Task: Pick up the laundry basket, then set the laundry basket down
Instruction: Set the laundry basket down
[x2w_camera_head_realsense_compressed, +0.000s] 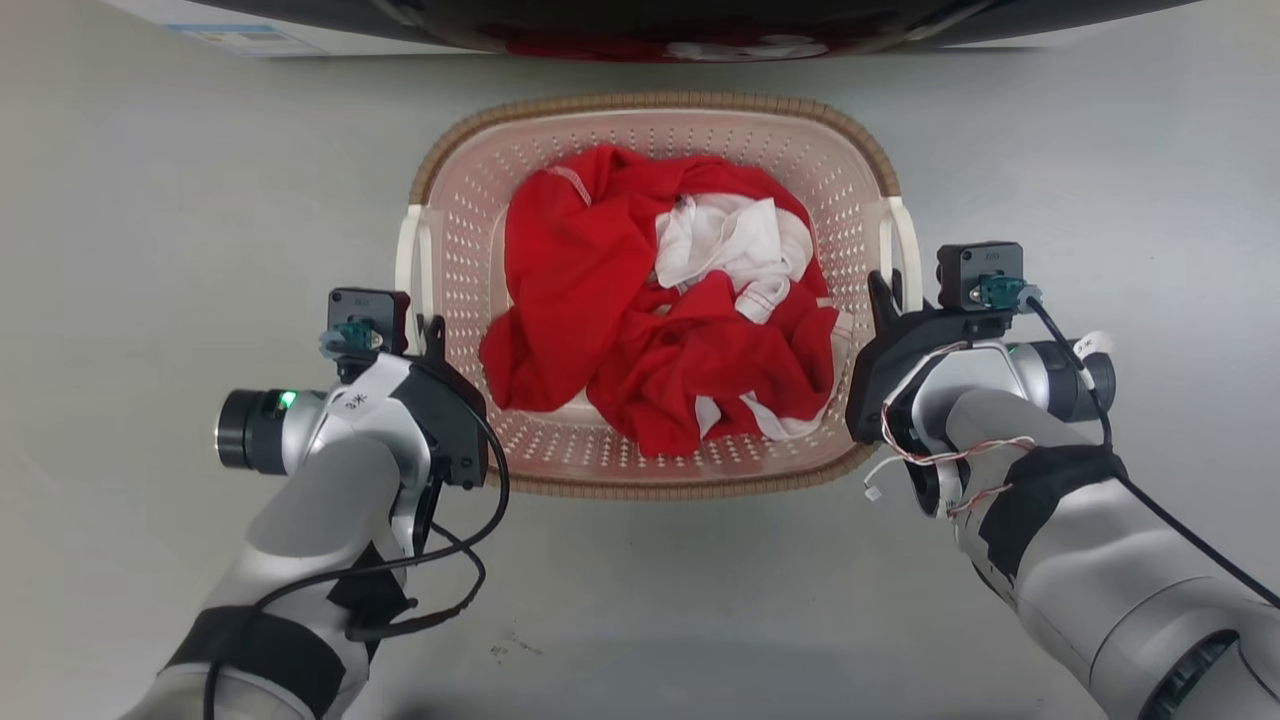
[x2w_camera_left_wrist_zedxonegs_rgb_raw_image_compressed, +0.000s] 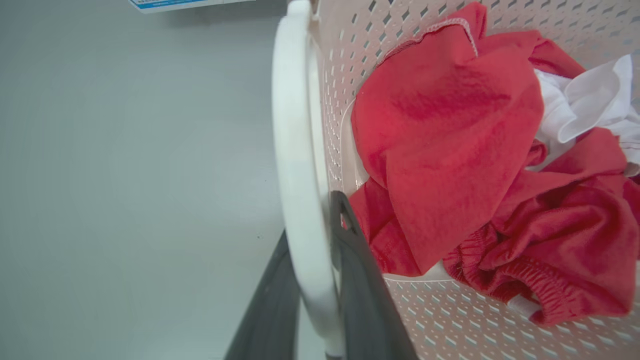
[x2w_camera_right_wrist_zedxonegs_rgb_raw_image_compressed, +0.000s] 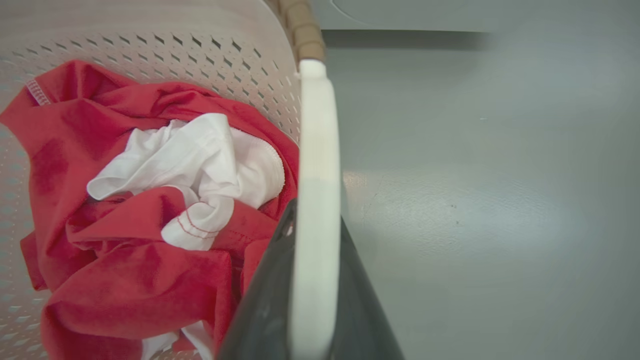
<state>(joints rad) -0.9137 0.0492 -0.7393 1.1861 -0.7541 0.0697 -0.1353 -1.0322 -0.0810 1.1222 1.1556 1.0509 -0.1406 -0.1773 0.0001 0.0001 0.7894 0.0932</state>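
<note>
The laundry basket (x2w_camera_head_realsense_compressed: 660, 110), cream and perforated with a brown woven-look rim, sits in the middle of the head view. It holds red clothes (x2w_camera_head_realsense_compressed: 600, 300) and a white garment (x2w_camera_head_realsense_compressed: 730, 240). My left gripper (x2w_camera_head_realsense_compressed: 432, 335) is at its left white handle (x2w_camera_head_realsense_compressed: 408, 255). In the left wrist view, the gripper (x2w_camera_left_wrist_zedxonegs_rgb_raw_image_compressed: 312, 220) has a dark finger on each side of that handle (x2w_camera_left_wrist_zedxonegs_rgb_raw_image_compressed: 292, 125). My right gripper (x2w_camera_head_realsense_compressed: 885, 300) is at the right white handle (x2w_camera_head_realsense_compressed: 905, 240). In the right wrist view, this gripper (x2w_camera_right_wrist_zedxonegs_rgb_raw_image_compressed: 317, 215) clasps the handle (x2w_camera_right_wrist_zedxonegs_rgb_raw_image_compressed: 317, 125) the same way. I cannot tell whether the basket touches the floor.
The washing machine (x2w_camera_head_realsense_compressed: 700, 25) runs along the top edge just beyond the basket, its dark door reflecting the red cloth. A pale panel with a label (x2w_camera_head_realsense_compressed: 240, 40) is at the upper left. Bare grey floor (x2w_camera_head_realsense_compressed: 150, 250) lies on both sides and in front.
</note>
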